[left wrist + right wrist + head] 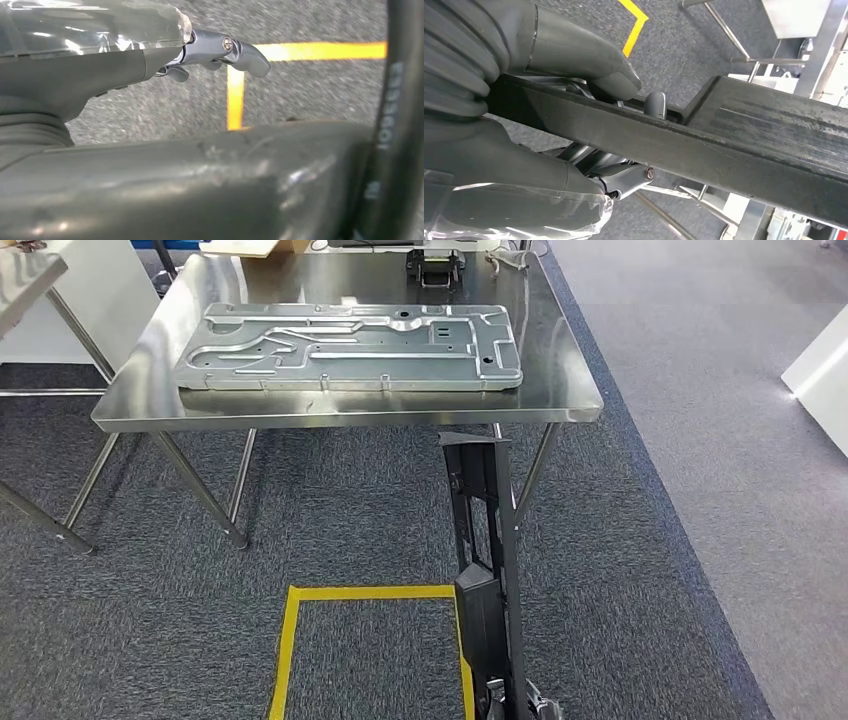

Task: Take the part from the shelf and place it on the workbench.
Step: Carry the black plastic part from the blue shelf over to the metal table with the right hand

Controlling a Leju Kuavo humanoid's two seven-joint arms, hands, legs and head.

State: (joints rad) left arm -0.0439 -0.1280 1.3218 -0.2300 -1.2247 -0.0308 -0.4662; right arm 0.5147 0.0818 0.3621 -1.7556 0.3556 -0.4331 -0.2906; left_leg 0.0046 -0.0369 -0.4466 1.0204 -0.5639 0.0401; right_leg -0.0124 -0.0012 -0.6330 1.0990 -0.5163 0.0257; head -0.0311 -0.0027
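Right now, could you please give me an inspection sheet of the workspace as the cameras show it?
Surface: steel workbench, shiny, ahead of the robot.
Job's things: long black part held on edge, reaching toward the bench, not yet placed.
Clutter: large grey stamped metal panel lying flat on the bench; small black device at the far edge.
Hands: right hand grips the black part; left hand empty.
Cables: thin white cable at the far edge of the bench.
Surroundings: grey carpet, yellow floor tape, second steel table at left.

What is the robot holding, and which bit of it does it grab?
The right robot hand grips a long black part by its lower end, thumb on one side and fingers on the other. The left robot hand holds nothing.
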